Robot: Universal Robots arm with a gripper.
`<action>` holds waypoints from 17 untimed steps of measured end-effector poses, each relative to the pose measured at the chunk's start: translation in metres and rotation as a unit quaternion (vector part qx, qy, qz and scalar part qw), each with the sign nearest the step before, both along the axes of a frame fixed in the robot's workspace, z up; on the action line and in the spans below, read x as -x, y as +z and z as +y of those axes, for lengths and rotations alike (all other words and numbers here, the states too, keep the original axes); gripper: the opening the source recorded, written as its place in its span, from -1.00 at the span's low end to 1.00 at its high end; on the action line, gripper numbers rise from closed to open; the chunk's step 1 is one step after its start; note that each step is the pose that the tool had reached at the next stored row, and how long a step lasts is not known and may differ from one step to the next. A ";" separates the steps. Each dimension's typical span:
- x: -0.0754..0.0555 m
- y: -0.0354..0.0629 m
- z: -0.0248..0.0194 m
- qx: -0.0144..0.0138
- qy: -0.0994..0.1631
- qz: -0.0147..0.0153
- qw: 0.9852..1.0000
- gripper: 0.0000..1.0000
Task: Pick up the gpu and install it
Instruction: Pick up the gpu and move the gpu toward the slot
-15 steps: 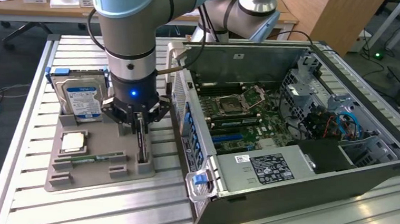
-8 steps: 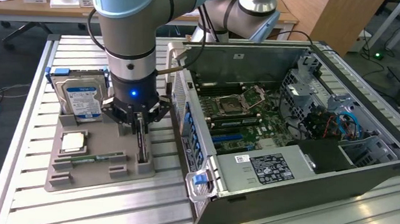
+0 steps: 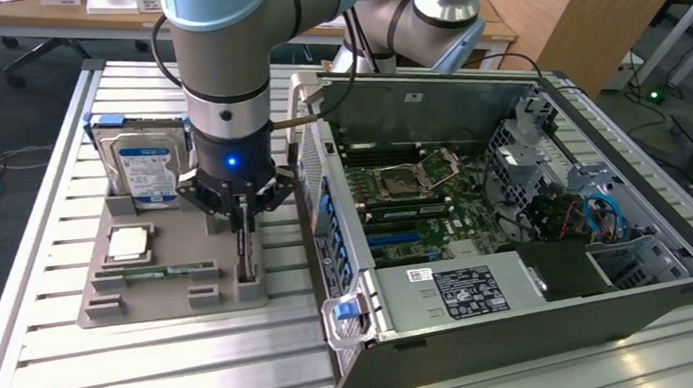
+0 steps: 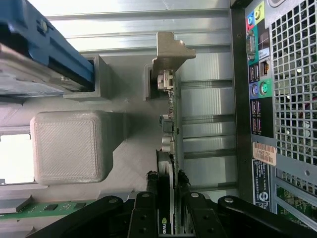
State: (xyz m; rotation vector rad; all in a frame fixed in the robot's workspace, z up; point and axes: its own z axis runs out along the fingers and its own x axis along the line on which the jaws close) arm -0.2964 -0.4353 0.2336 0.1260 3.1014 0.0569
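Black gripper (image 4: 167, 181) linkages sit right up against the wrist camera, jaws straddling the top edge of the gpu (image 4: 167, 144) with barely any room either side. We can't tell if they're actually pinching it. The card stands on edge in its slot in the grey holder tray (image 4: 133, 99), pale bracket (image 4: 171, 49) at the far end. A green-and-white logo (image 4: 163, 228) that looks like NVIDIA's peeks out between the jaws. Close alongside, the wrist view gives us the case (image 4: 292, 99) rear: coloured audio jacks (image 4: 255, 20), USB ports (image 4: 257, 106), and an orange barcode sticker (image 4: 264, 152) we can't read.

In the exterior view the arm (image 3: 221, 57) hangs over the holder tray (image 3: 130, 312), which lies at 9 o'clock of the open case (image 3: 531, 353). The gpu (image 3: 246, 256) is on the tray's 3 o'clock edge, a strip of bare table between it and the case wall. The hard drive (image 3: 144, 169) with its blue-white label is at 12 o'clock, the processor (image 3: 130, 245) mid-tray, the memory stick (image 3: 168, 273) toward 6. Inside the case we get the motherboard (image 3: 414, 199) and a labelled power supply (image 3: 462, 294), print too small to read.
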 end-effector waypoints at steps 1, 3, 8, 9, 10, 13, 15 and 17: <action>0.000 0.0000 0.0000 0.000 0.000 0.000 1.000 -0.47; 0.000 0.0000 0.0000 0.000 0.000 0.000 1.000 -0.47; 0.000 0.0000 0.0000 0.000 0.000 0.000 1.000 -0.47; 0.000 0.0000 0.0000 0.000 0.000 0.000 1.000 -0.47; 0.000 0.0000 0.0000 0.000 0.000 0.000 1.000 -0.47; 0.000 0.0000 0.0000 0.000 0.001 0.000 1.000 -0.47; 0.000 -0.0001 0.0000 0.000 0.005 0.000 1.000 -0.47; 0.000 -0.0001 0.0000 0.000 0.006 0.000 1.000 -0.47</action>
